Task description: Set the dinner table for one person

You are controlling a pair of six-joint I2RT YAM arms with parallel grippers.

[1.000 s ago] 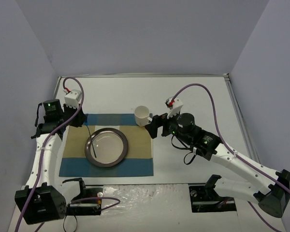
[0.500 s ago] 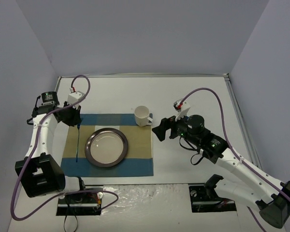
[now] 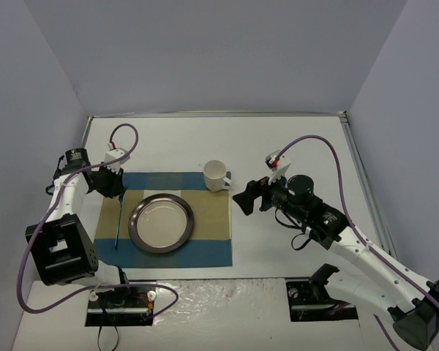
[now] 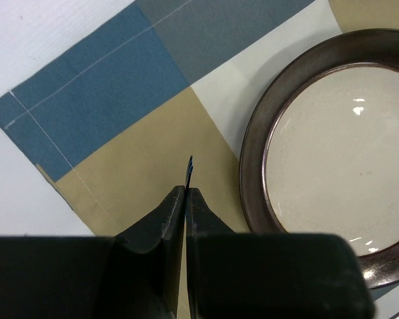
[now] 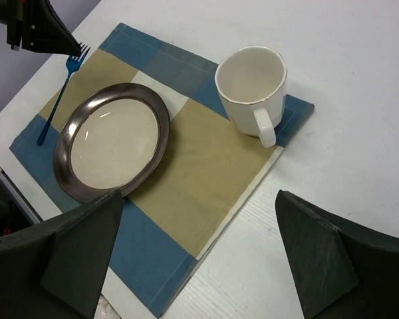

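Currently the left gripper [image 4: 187, 190] is pinching shut on the tine end of a blue fork [image 5: 59, 97], whose handle is running along the checked placemat [image 5: 206, 173] just left of the plate [image 5: 113, 143]. The right gripper [image 3: 243, 199] is hovering wide open and holding nothing, right of the mug [image 5: 249, 83]. The dinner table [image 3: 300, 146] is lying under all of it, carrying the placemat on its left half.
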